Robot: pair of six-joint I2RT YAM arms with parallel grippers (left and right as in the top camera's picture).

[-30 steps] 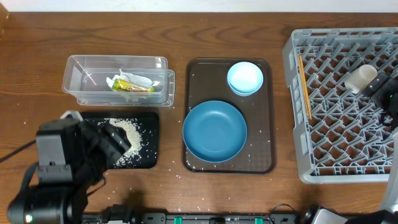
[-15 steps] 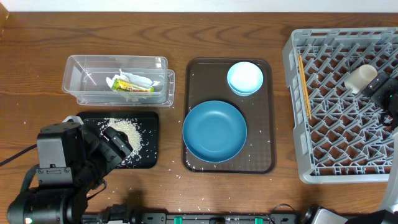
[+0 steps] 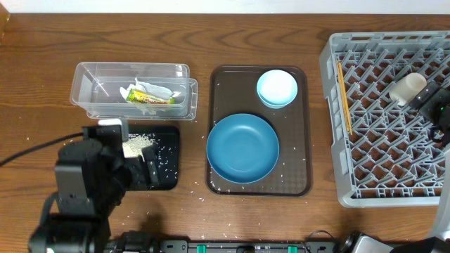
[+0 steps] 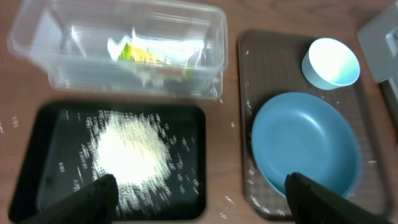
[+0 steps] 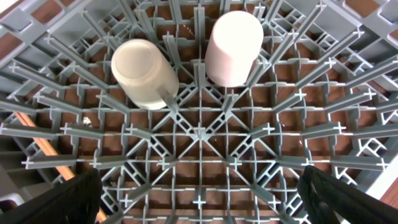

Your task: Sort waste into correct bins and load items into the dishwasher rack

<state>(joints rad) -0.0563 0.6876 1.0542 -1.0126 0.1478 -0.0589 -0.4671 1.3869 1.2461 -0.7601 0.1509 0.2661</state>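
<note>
The white rice pile [image 3: 137,144] lies on the flat black tray [image 3: 169,174]; it also shows in the left wrist view [image 4: 130,149]. My left gripper [image 4: 199,199] is open and empty above the tray. The tissue with yellow-green wrapper [image 3: 149,94] lies in the clear container [image 3: 95,98]. The large dark-blue bowl [image 3: 242,148] and small light-blue bowl [image 3: 277,88] sit on the brown serving tray. My right gripper [image 5: 199,193] is open and empty over the grey rack [image 3: 337,42]. The rack holds the white cup [image 5: 143,74], pink cup [image 5: 233,46] and chopsticks [image 3: 343,98].
The brown serving tray [image 3: 295,176] stands between the black tray and the rack. Stray rice grains lie on the wooden table [image 3: 211,211] along the front and on the serving tray. My left arm covers the black tray's left part in the overhead view.
My left arm has swung right and turned over the black tray, now covering more of it. The right arm and everything else have not moved.
</note>
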